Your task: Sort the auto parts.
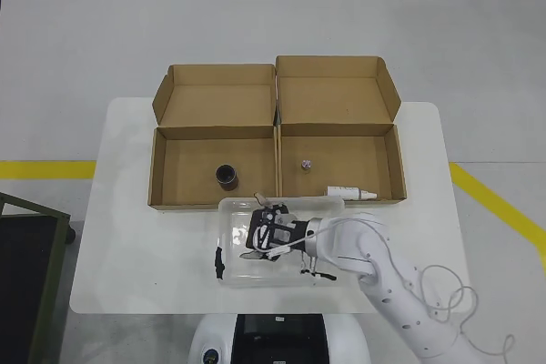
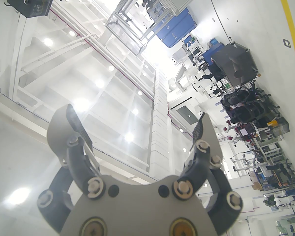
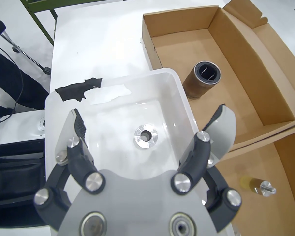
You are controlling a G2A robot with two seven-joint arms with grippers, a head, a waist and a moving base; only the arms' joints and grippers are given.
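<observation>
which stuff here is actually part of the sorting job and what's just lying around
Job: metal ring in the plastic tray; dark cylinder in the left box; small metal part and white tube in the right box; open right end effector above the tray.

Lying about: black tape on the tray rim; green cart; yellow floor line.

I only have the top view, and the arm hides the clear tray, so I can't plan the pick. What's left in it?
Observer: One part, a flat silver ring with a centre hole, lying on the tray floor ahead of the open right pincer.
Operator: Is the dark cylinder upright?
Observer: Yes, the dark cylinder stands on end in its box, hollow bore upward.
Operator: And the left pincer?
Observer: The left pincer is open, empty, aimed at the ceiling.
</observation>
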